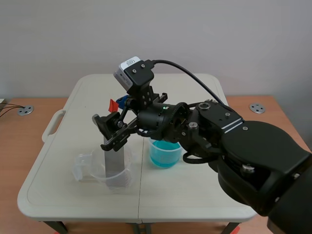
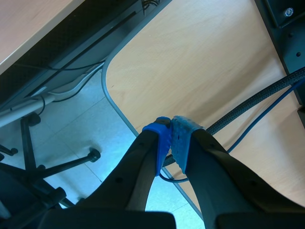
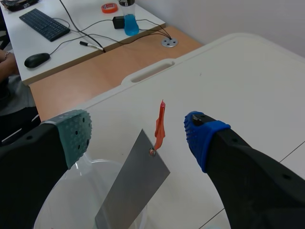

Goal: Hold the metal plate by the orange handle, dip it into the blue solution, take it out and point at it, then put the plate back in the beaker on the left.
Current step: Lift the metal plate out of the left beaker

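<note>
steeply tilted metal plate point(image 3: 133, 186) in clear beaker point(image 1: 87, 170), orange handle point(image 3: 159, 125) uppermost between released right fingers point(image 3: 205, 136); left fingers point(image 2: 159, 143) clenched empty

Right claw point(image 1: 111, 132) open, left claw point(image 2: 170, 138) closed.
The right arm point(image 1: 243, 146) comes in from the right side and stretches past the middle, with its wrist about level. Its two fingers stand wide apart, the grey-green pad point(image 3: 74, 136) on one and the blue pad point(image 3: 202, 133) on the other. The left claw has its fingers pressed together, with the pads touching.
</note>
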